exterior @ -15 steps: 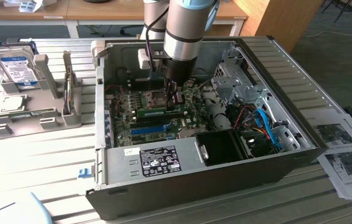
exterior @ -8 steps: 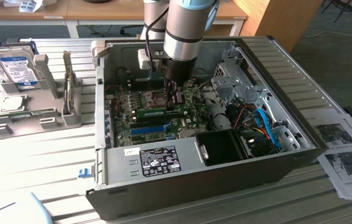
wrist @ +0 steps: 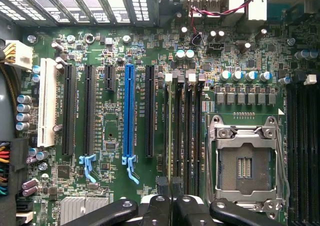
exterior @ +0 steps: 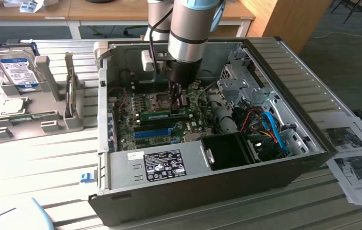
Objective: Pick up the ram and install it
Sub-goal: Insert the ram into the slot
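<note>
green ram stick (exterior: 157, 115) stands on edge across the motherboard (wrist: 115, 136), inside the open computer case (exterior: 193, 187) on the bench (exterior: 52, 158). i see the fingers (wrist: 163, 187) pressed together, down at the stick's 3 o'clock end in the exterior view, beside the cpu socket (wrist: 245, 161).

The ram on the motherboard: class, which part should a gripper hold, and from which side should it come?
Pinch the ram across its two flat faces at the long top edge, coming straight down through the open side of the case. It stands on edge on the motherboard, so only that thin edge seems free. The gripper is shut on it there.
</note>
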Motion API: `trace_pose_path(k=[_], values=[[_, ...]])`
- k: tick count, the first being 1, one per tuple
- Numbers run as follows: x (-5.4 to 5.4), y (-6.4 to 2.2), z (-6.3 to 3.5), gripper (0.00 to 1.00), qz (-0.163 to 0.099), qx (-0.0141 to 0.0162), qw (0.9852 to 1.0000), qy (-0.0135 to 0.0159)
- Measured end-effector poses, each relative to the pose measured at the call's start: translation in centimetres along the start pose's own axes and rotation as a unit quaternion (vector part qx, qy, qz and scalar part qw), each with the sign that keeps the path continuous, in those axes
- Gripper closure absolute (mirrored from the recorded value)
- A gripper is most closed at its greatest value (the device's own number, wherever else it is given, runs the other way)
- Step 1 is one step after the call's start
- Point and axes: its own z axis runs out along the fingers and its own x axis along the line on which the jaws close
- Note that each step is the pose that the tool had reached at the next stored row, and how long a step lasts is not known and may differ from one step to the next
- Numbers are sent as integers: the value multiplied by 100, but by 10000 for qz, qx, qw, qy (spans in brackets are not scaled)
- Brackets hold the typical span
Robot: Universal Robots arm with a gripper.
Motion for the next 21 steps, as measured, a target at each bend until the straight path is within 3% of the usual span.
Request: trace_pose_path(k=[21], values=[[-1,-13,18,89,0,0,10000,0]])
